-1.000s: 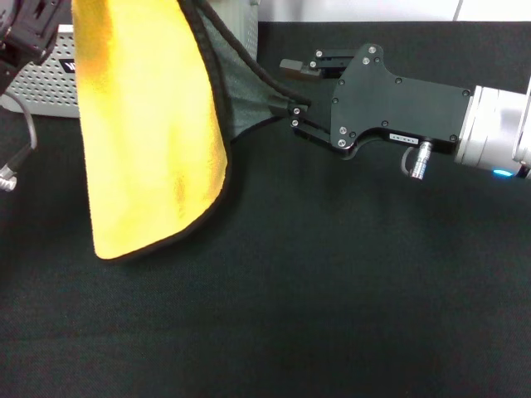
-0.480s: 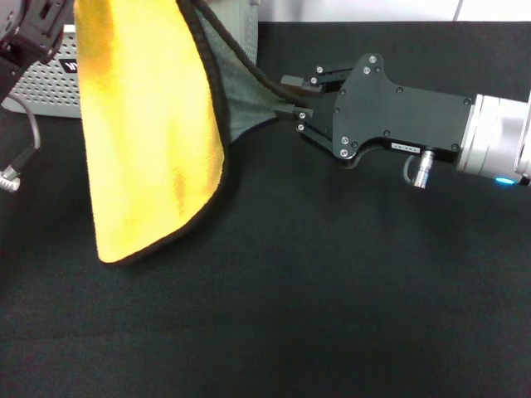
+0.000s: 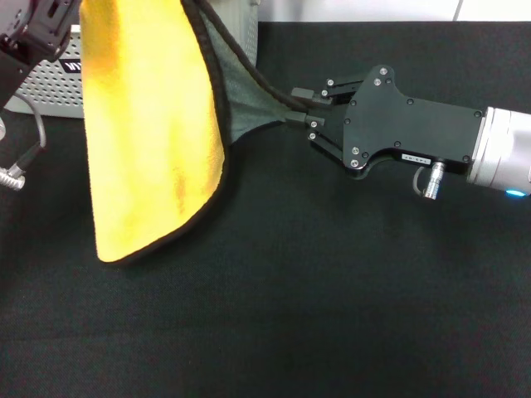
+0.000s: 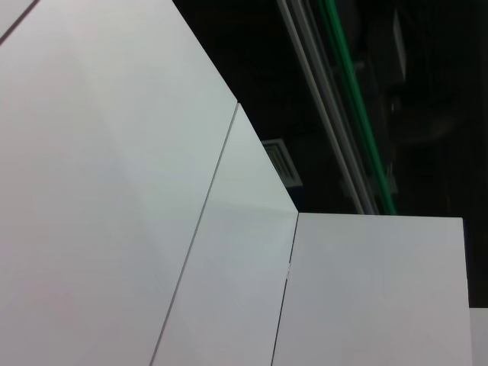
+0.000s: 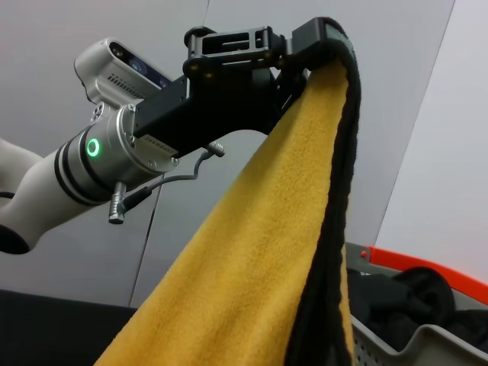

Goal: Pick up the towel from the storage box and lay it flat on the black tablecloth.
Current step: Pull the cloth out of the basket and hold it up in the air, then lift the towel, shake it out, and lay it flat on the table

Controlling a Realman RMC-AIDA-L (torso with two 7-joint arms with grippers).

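The towel (image 3: 149, 133) hangs in the air with its yellow side toward the head camera and its grey-green side (image 3: 241, 104) behind. My left gripper (image 5: 314, 40) is shut on the towel's (image 5: 259, 282) top edge, as the right wrist view shows. In the head view the left arm's body (image 3: 37, 25) appears, at the top left. My right gripper (image 3: 300, 109) is closing on the towel's grey-green corner and black edging, pulling it to a point. The storage box (image 3: 46, 79) stands behind the towel on the black tablecloth (image 3: 315, 290).
The storage box's rim (image 5: 427, 339) shows in the right wrist view, with dark fabric (image 5: 427, 293) inside it. A cable (image 3: 25, 149) hangs from the left arm. White panels fill the left wrist view.
My right gripper has moved right and slightly nearer, drawing the towel's corner with it. The left arm has shifted a little; the towel's hanging yellow part has barely moved.
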